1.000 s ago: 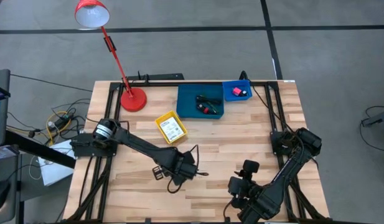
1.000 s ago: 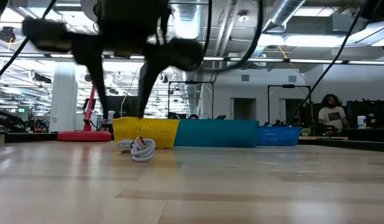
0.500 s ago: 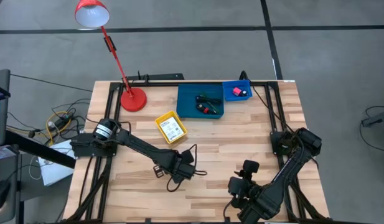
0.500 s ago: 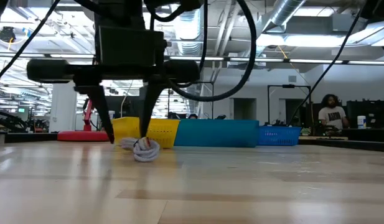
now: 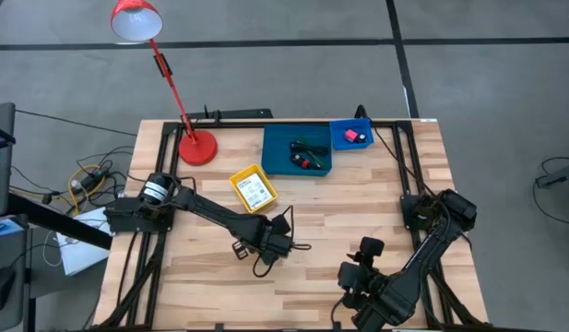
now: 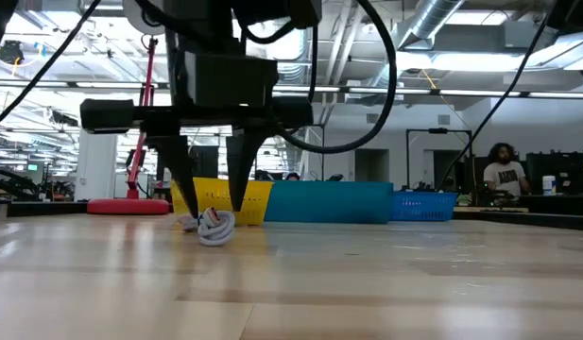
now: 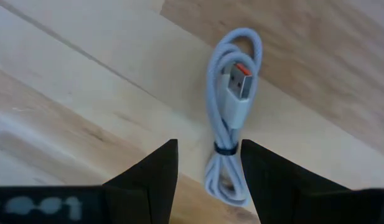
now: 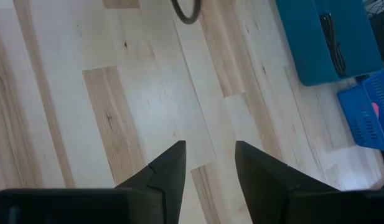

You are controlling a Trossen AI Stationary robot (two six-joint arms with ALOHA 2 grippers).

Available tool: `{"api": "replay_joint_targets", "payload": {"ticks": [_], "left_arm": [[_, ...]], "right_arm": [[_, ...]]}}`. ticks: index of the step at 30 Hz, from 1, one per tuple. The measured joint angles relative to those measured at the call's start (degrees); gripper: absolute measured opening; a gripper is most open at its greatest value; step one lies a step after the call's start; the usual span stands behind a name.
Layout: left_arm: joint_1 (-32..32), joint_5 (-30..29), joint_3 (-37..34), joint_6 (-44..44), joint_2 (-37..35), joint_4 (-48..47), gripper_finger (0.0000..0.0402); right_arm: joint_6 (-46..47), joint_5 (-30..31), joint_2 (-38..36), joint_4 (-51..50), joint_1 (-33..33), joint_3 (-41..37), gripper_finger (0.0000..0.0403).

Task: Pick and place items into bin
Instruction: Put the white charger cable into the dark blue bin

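Note:
A coiled pale grey USB cable (image 7: 228, 118) with an orange-tongued plug lies flat on the wooden table (image 5: 339, 207). My left gripper (image 7: 208, 146) points down over it, open, one finger on either side of the coil's tied end, tips just above the table (image 6: 213, 203). In the high view the gripper (image 5: 271, 242) hides the cable. My right gripper (image 8: 210, 146) hangs open over bare wood near the table's front right (image 5: 351, 277). The teal bin (image 5: 275, 161) at the far edge holds dark cable pieces and a red bit.
A yellow bin (image 5: 254, 188) with a white card stands just beyond the left gripper. A small blue bin (image 5: 339, 143) with a pink bit sits right of the teal one. A red desk lamp (image 5: 196, 148) stands at the far left. People sit in the room behind.
My left gripper has come down toward the cable and shifted a little toward the table's far right. Its fingers now stand on either side of the coil. The cable has stayed where it was.

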Motion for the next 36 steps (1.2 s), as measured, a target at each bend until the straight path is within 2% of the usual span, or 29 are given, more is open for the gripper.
{"api": "replay_joint_targets", "payload": {"ticks": [7, 11, 16, 19, 23, 26, 29, 36], "left_arm": [[1.2, 4.9, -3.1, 0.3, 0.0, 1.0, 0.0166], [1.2, 4.9, -6.1, 0.5, -0.5, 4.0, 0.0166], [1.2, 4.7, -6.7, -2.8, -0.4, 5.5, 0.0161], [0.9, 4.7, -5.7, -3.9, -0.2, 4.8, 0.0137], [-0.4, 3.9, -5.5, -2.9, -0.1, 4.9, 0.0075], [-1.3, 0.9, -5.4, -1.7, 0.0, 5.4, 0.0024], [-2.0, -3.1, -5.4, -1.7, 0.1, 6.0, 0.0022], [-3.8, -24.2, -2.0, 4.0, 0.3, 5.0, 0.0022]], "right_arm": [[0.0, 0.0, 0.0, 0.0, 0.0, 0.0, 0.0134], [0.0, 0.0, 0.0, 0.0, 0.0, 0.0, 0.0133], [-0.1, 0.1, 0.0, 0.0, 0.0, 0.0, 0.0134], [-0.1, 0.2, 0.0, 0.0, -0.1, 0.0, 0.0134], [0.0, 0.2, 0.0, 0.0, -0.1, 0.0, 0.0133], [0.0, 0.2, 0.0, 0.0, -0.1, 0.0, 0.0134], [0.0, 0.2, 0.0, 0.0, -0.1, 0.0, 0.0134], [0.0, 0.2, 0.0, 0.0, -0.1, 0.0, 0.0134]]}}
